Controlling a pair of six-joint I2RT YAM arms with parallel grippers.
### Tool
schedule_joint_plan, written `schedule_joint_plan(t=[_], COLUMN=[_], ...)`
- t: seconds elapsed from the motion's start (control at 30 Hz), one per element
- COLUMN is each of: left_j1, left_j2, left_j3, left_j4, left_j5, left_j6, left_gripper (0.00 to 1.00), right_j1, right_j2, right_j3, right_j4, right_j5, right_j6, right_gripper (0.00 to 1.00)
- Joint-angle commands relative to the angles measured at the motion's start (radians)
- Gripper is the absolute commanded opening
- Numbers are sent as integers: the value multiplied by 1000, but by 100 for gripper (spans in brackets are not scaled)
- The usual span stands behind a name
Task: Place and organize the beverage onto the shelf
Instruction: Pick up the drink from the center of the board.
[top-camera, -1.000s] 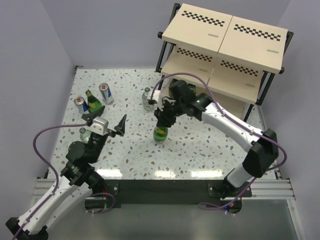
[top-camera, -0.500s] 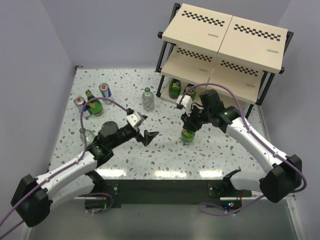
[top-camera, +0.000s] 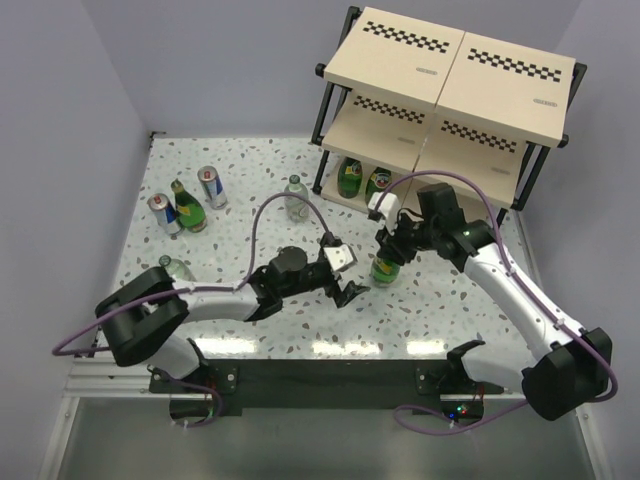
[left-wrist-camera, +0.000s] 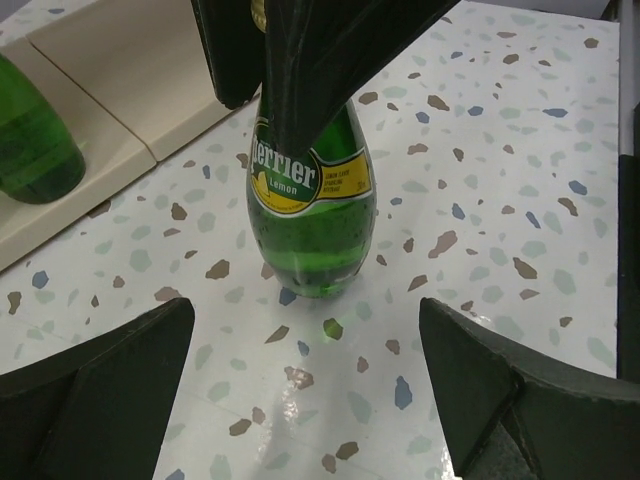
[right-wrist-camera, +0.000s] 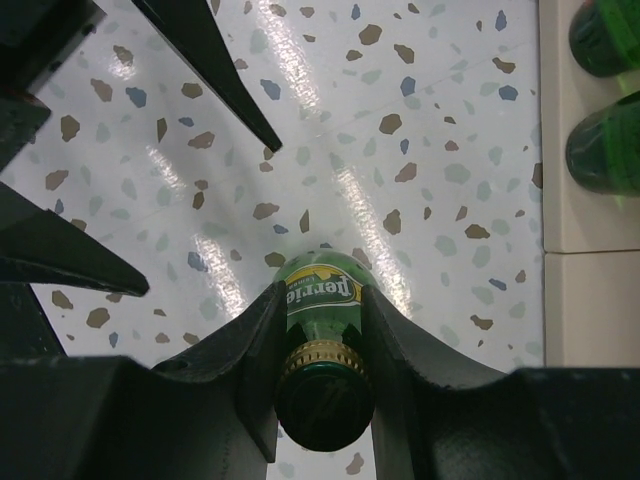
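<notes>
My right pincer (top-camera: 387, 252) is clamped on the neck of a green bottle (top-camera: 383, 270) with a yellow label. The bottle is upright with its base at the speckled worktop (top-camera: 250, 230), just in front of the shelf (top-camera: 450, 60). I cannot tell whether the base touches the surface. From my right wrist, the gold-banded neck sits tight between my two dark fingers (right-wrist-camera: 262, 340).

My left pincer (top-camera: 352, 291) has its fingers wide apart and holds nothing. It is low over the worktop, just left of the held bottle and pointing at it.

Two more green bottles (top-camera: 363, 181) stand side by side on the shelf's bottom board. At the worktop's left side stand two cans (top-camera: 211, 185), another green bottle (top-camera: 187, 205) and a clear bottle (top-camera: 175, 268). A second clear bottle (top-camera: 294, 195) stands nearer the shelf.
</notes>
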Motion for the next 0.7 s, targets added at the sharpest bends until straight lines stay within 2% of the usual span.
schedule_joint_plan(t=[0.0,0.23,0.67], left_j1=[-19,-30,-33], left_j2=[76,267,409], left_j3=[49,138,238], left_j4=[234,316,373], left_j5=[-40,-49,0], left_j6=[69,86,53], left_gripper=[100,100,100], right_j1=[-6,-18,-23], right_j2=[-64,-78,-82], right_j3=[22,16,11], right_j4=[117,123,129], right_j5=[-69,-95,-121], right_j6=[-3,6,18], right_gripper=[0,0,0])
